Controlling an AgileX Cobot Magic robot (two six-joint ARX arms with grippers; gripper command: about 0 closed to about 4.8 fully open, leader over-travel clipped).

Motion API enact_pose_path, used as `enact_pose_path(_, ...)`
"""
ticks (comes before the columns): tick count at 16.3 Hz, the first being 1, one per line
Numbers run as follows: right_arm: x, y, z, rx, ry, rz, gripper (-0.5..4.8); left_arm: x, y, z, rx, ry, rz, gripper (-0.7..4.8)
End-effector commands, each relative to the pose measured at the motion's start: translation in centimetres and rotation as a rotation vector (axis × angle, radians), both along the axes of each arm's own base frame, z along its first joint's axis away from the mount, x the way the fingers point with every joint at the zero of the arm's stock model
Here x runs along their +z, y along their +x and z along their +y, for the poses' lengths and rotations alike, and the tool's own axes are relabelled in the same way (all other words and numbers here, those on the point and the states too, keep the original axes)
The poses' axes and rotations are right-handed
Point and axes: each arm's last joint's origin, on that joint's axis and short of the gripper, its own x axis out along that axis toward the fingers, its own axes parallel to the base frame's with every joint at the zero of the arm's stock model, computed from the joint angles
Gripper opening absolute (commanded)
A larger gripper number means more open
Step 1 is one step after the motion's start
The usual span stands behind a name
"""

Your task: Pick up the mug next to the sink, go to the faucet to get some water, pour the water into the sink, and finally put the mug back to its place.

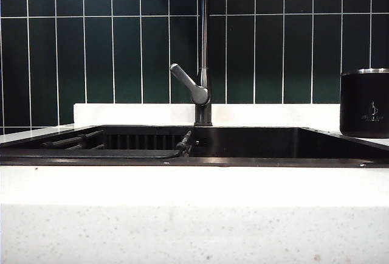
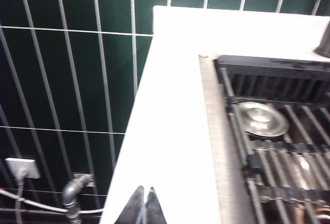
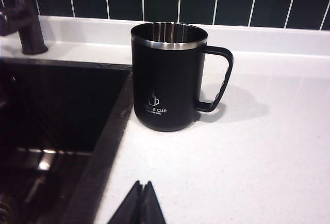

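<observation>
Black cylindrical mug (image 3: 169, 77) upright beside black sink (image 3: 67, 105); right gripper (image 3: 143, 203) clenched, empty, near mug; left gripper (image 2: 144, 206) clenched over countertop (image 2: 170, 131); spread right jaws, take handle squarely.

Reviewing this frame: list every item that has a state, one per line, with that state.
mug: upright on the countertop beside the sink, empty, not held
faucet: no water running
sink: no water visible; rack lying inside
left gripper: shut, empty, over the counter beside the sink
right gripper: shut, empty, short of the mug
</observation>
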Motion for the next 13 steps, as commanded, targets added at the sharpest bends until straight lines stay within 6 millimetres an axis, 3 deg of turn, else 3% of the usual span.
enact_pose_path(1,0.0,0.0,0.0,0.001,0.064,-0.016,-0.01,0.2,0.0,0.0,-0.009,-0.004,-0.018,-0.05)
enact_pose_path(5,0.1,0.0,0.0,0.012,0.116,-0.026,-0.01,1.0,0.0,-0.3,-0.094,-0.027,-0.087,-0.06)
enact_pose_path(7,1.2,-0.1,0.0,0.019,0.220,-0.094,-0.01,1.6,-0.1,-0.4,-0.156,-0.034,-0.145,-0.06)
enact_pose_path(9,3.1,-0.6,0.0,0.025,0.249,-0.149,-0.01,3.0,-0.4,-0.6,-0.230,-0.080,-0.224,-0.06)
enact_pose_path(12,7.8,-2.3,-0.1,-0.001,0.225,-0.237,-0.01,7.0,-1.6,-0.7,-0.255,-0.103,-0.368,-0.05)
enact_pose_path(13,10.4,-3.4,-0.2,-0.047,0.187,-0.261,-0.01,9.3,-2.6,-0.7,-0.271,-0.071,-0.436,-0.05)
